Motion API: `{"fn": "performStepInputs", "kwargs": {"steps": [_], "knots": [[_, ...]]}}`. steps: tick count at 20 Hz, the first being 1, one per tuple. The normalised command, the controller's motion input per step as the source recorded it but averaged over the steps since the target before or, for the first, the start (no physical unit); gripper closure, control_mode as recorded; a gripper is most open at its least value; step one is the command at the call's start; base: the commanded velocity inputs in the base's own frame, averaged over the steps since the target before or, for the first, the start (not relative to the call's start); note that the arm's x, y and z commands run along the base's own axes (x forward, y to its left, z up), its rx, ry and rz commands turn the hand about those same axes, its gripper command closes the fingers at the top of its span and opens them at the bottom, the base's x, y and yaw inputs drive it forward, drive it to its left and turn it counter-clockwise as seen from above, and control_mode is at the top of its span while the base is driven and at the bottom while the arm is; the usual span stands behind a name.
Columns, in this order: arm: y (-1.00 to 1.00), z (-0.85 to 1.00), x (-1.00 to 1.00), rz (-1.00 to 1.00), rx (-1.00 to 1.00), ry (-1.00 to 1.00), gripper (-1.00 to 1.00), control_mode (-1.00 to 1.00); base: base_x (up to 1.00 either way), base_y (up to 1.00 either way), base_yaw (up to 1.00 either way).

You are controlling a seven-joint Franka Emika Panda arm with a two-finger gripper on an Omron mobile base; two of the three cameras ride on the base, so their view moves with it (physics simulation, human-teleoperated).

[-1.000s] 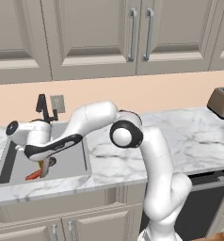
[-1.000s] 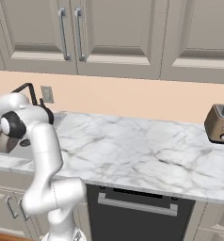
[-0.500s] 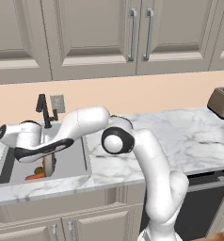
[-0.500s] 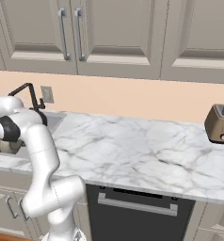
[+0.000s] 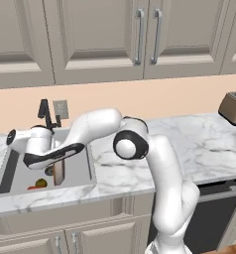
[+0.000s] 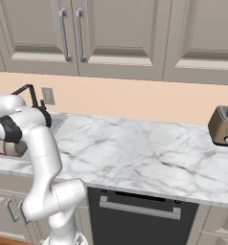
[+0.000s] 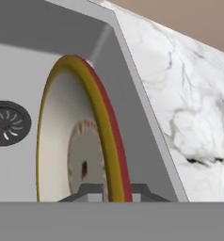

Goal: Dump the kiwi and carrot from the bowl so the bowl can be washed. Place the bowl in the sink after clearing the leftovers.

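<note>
Now the gripper [image 7: 109,195] is clamping the bowl [image 5: 59,168] on edge, higher in the sink [image 5: 83,171]; kiwi [image 5: 40,183] lying at 7 o'clock; carrot [image 5: 32,188] barely discernible.

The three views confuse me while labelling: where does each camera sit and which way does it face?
Left base view: behind the arm's left, facing the sink, kiwi, on-edge bowl; arm shows.
Right base view: behind its right, facing counter, toaster; arm at left.
Hand view: on the hand, along the claw gripping the bowl's rim.
Shared: sink, bowl.
</note>
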Motion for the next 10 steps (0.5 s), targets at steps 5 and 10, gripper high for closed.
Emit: {"fn": "performStepInputs", "kwargs": {"steps": [5,10], "knots": [[-0.58,0.00,0.03,0.00,0.13,-0.03,1.00,-1.00,0.00,0.00,0.00],[-0.29,0.00,-0.01,-0.04,0.34,-0.06,1.00,-1.00,0.00,0.00,0.00]]}}
